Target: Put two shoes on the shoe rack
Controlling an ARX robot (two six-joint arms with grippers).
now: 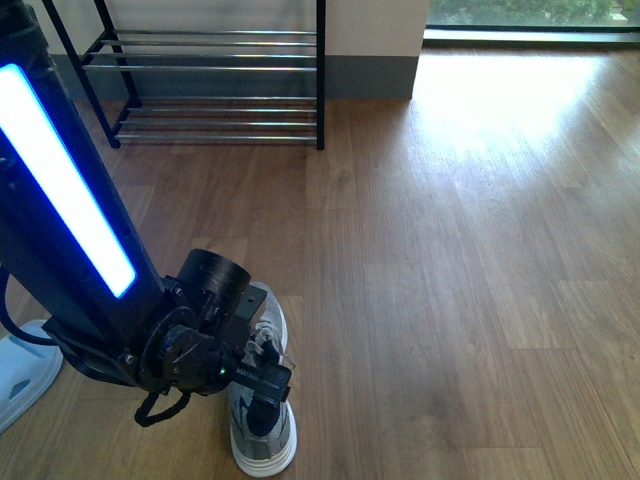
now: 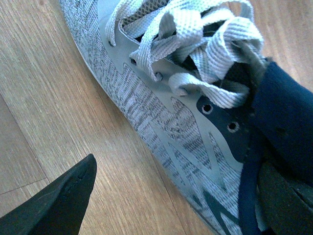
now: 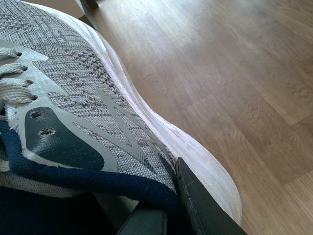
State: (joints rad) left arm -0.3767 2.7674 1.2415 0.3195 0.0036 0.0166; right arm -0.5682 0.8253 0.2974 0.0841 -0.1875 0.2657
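1. Your left claw point(image 1: 262, 385) is down over the shoe point(image 1: 268, 440), which lies on the floor point(image 1: 450, 250) close in front of the robot, toe toward the rack point(image 1: 220, 112) and heel nearest you.
2. The rack stands well apart from the shoe, against the far wall.
3. A blue sandal point(image 1: 20, 370) lies near the shoe, on the left arm's outer side.
4. In the left wrist view, the left claw point(image 2: 178, 164) straddles the shoe's point(image 2: 161, 122) side wall by the collar.
5. One finger point(image 2: 63, 200) hangs outside the shoe, with bare floor point(image 2: 44, 98) showing between it and the knit, so it touches nothing.
6. The other finger point(image 2: 288, 196) sits at the navy collar lining point(image 2: 288, 122), beside the laces point(image 2: 195, 44).
7. So the left claw stands wide apart and grips nothing.
8. The second shoe point(image 3: 73, 78) shows only in the right wrist view, filling the frame next to the right claw point(image 3: 166, 205).
9. The claw's outer finger point(image 3: 195, 205) lies flat against the knit at the heel side, just above the white sole point(image 3: 195, 156).
10. The navy collar point(image 3: 88, 174) runs straight into the jaws, so the right claw is clamped on the second shoe's collar wall.
11. The inner finger is hidden, and you cannot tell whether that shoe rests on the floor point(image 3: 234, 58) or hangs above it.
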